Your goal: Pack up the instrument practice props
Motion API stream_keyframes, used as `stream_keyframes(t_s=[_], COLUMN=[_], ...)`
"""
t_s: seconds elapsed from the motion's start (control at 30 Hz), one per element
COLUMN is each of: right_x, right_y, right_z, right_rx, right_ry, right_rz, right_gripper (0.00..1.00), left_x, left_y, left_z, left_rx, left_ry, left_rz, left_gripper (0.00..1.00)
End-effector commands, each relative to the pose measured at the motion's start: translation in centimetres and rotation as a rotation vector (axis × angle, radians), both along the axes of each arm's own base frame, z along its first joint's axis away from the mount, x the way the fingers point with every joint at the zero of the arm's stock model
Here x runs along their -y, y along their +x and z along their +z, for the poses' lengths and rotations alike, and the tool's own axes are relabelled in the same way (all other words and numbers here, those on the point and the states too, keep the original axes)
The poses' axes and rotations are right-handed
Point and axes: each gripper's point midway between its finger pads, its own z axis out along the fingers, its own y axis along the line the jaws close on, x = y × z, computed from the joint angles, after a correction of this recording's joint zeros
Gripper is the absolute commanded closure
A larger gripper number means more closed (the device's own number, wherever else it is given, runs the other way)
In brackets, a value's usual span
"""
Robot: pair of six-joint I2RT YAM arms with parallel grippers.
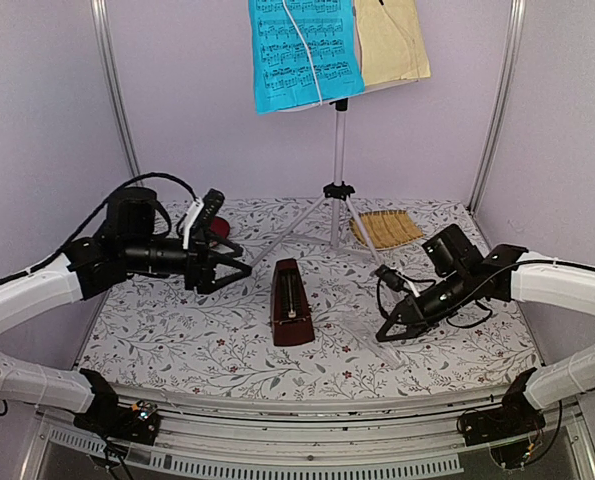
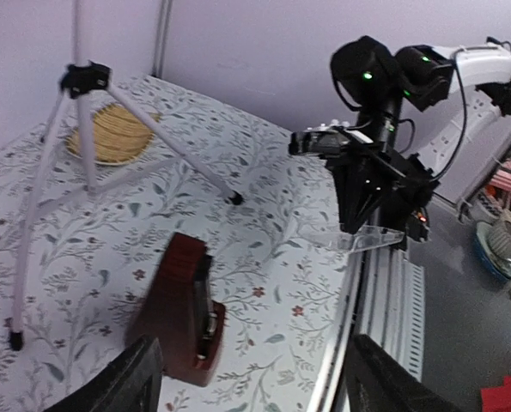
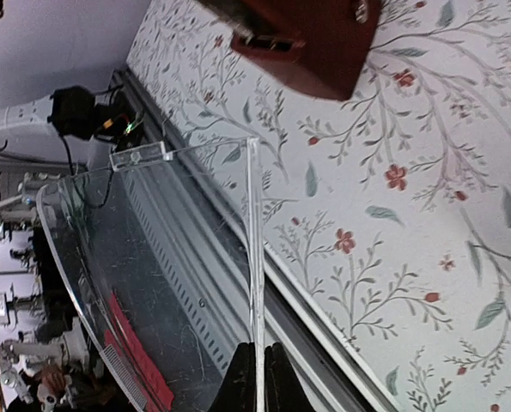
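Observation:
The silver tripod music stand (image 1: 338, 150) stands at the back, its hub and legs (image 2: 83, 79) showing in the left wrist view. On its desk hang a blue music sheet (image 1: 305, 50) and a pale-yellow one (image 1: 389, 40). The dark red-brown pyramid metronome (image 1: 292, 300) (image 2: 182, 305) (image 3: 311, 34) stands upright mid-table. My left gripper (image 1: 227, 270) (image 2: 255, 386) hovers just left of it, open, with nothing between the fingers. My right gripper (image 1: 387, 330) (image 3: 261, 348) is shut on the edge of a clear plastic panel (image 3: 152, 257) (image 2: 367, 239) near the table's front right.
A round woven straw mat (image 1: 385, 228) (image 2: 109, 133) lies at the back right beside a tripod leg. A dark red object (image 1: 220, 232) sits behind my left gripper. Walls close in left, right and back. The metal rail (image 3: 324, 343) marks the front edge.

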Motion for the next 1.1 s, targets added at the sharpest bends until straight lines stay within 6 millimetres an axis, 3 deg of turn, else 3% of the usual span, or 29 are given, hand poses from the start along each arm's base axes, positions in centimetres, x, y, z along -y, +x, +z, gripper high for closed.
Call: stream_keyframes(t_s=[0.0,0.17,0.43,0.9,1.07], right_x=[-2.3,-3.9,-5.2,-5.8,-5.8], right_y=[-3.7,-4.4,-4.6,-4.2,-4.2], right_z=[1.5,1.0,-0.3,-1.0,-1.1], right_rx=[-0.099,-0.126,-0.149,-0.143,-0.142], right_ry=[0.121,0.112,0.082,0.064,0.061], right_rz=[0.211,0.294,0.363,0.388,0.389], right_gripper=[0.98,0.98,0.98,0.98,0.98], left_x=[5.0,9.3,12.3,13.7,13.7], left_y=[-4.5,-8.3,-10.4,-12.1,-12.3], left_z=[-0.7,-3.2,-5.1,-6.4,-6.9], left_rx=[-0.068,-0.153,-0.204,-0.273,-0.288], left_ry=[-0.048,-0.048,-0.024,-0.010,-0.002], left_rz=[-0.233,-0.414,-0.536,-0.640,-0.647], left_gripper=[0.28,0.35,0.40,0.68,0.71])
